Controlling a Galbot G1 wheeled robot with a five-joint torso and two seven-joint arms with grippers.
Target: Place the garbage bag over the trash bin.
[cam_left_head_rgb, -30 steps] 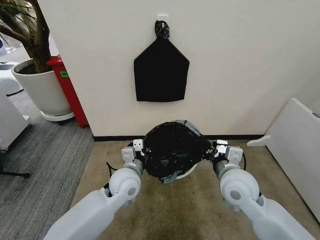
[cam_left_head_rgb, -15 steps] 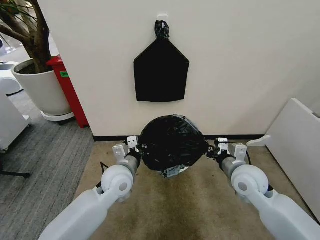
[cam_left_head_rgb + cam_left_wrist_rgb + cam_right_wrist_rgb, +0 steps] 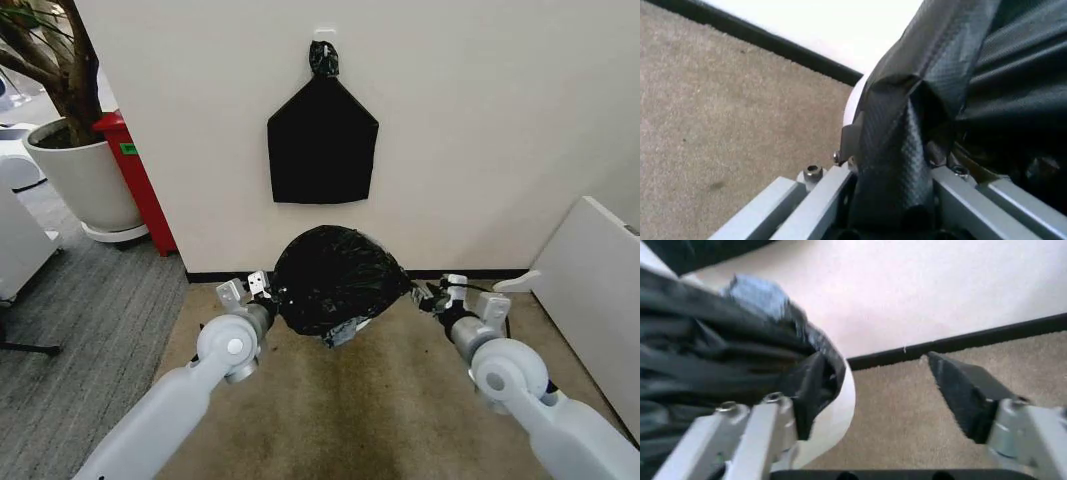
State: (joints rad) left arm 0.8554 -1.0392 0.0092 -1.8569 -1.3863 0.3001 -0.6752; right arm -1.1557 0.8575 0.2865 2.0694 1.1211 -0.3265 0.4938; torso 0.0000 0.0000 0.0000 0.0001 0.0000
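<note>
Now we were pulling the thin, shiny black garbage bag [image 3: 335, 283] down over the small round cream-white trash bin [image 3: 837, 419]. Our left gripper [image 3: 890, 200] pinched the bag beside the bin. Our right gripper [image 3: 873, 390] gaped open on the bin's other side, holding nothing. Next, we judged, the bag needed tugging lower.

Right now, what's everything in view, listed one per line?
garbage bag: one, glossy black, draped over the bin by the wall
trash bin: one, cream-white, under the bag, mostly covered
flat bag: one, matte black, hanging on the wall above
plant pot: one, white, far left, holding a tree
cabinet: one, red, between pot and wall
panel: one, white, leaning at right
carpet: tan, under the bin
left gripper: jaws shut on the bag's left edge
right gripper: at the bag's right side, jaws open
</note>
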